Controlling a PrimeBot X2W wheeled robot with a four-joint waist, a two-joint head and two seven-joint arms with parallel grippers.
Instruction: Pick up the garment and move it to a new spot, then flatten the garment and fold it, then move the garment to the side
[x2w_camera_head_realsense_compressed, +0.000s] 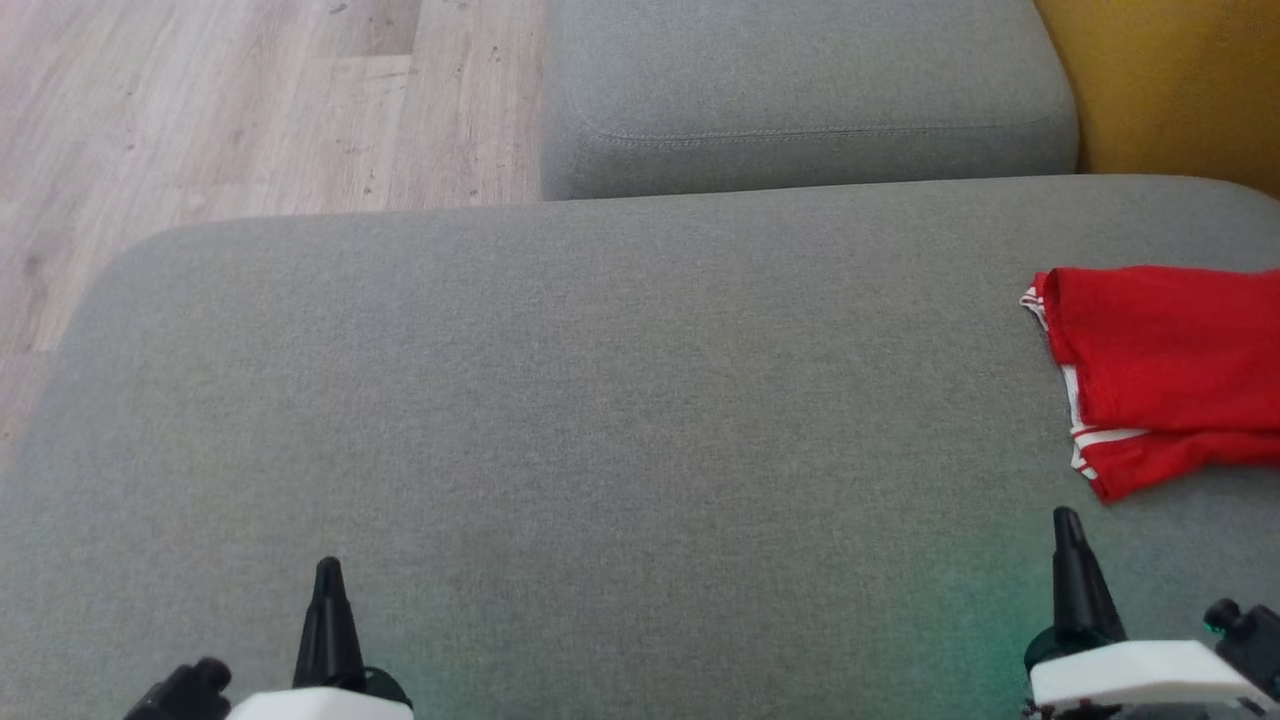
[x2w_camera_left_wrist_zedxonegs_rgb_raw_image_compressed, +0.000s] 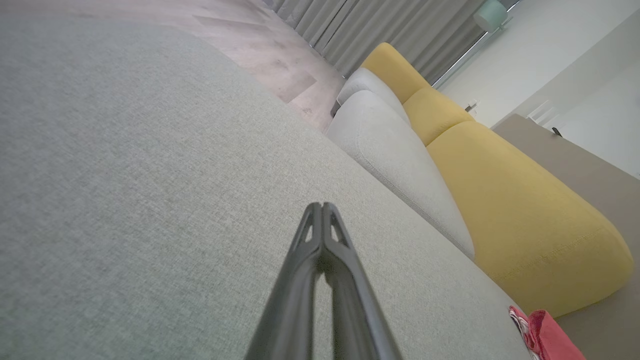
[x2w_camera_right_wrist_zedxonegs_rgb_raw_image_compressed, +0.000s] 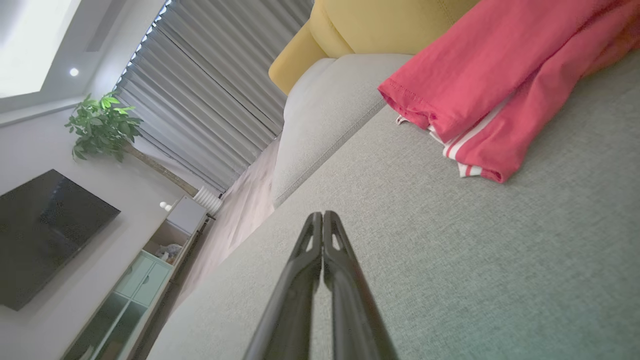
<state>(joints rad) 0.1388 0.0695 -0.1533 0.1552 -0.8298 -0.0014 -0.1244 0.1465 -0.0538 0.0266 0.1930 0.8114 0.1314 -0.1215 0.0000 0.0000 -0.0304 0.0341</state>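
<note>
Both arms sat low at the near edge of the seat, pointing away. The left jaws were pressed together and empty, the long dark left fingers (x2w_camera_head_realsense_compressed: 328, 610) over a bare, wide grey fabric sofa seat (x2w_camera_head_realsense_compressed: 600, 400). The right jaws were also together and empty, the right fingers (x2w_camera_head_realsense_compressed: 1075, 580) near the folded red garment with white stripes (x2w_camera_head_realsense_compressed: 1160, 370) at the seat's right edge. Farther off were a smaller grey cushion (x2w_camera_head_realsense_compressed: 800, 90), a yellow cushion (x2w_camera_head_realsense_compressed: 1170, 80), a pale wooden floor (x2w_camera_head_realsense_compressed: 200, 100) and grey curtains (x2w_camera_right_wrist_zedxonegs_rgb_raw_image_compressed: 210, 100).
</note>
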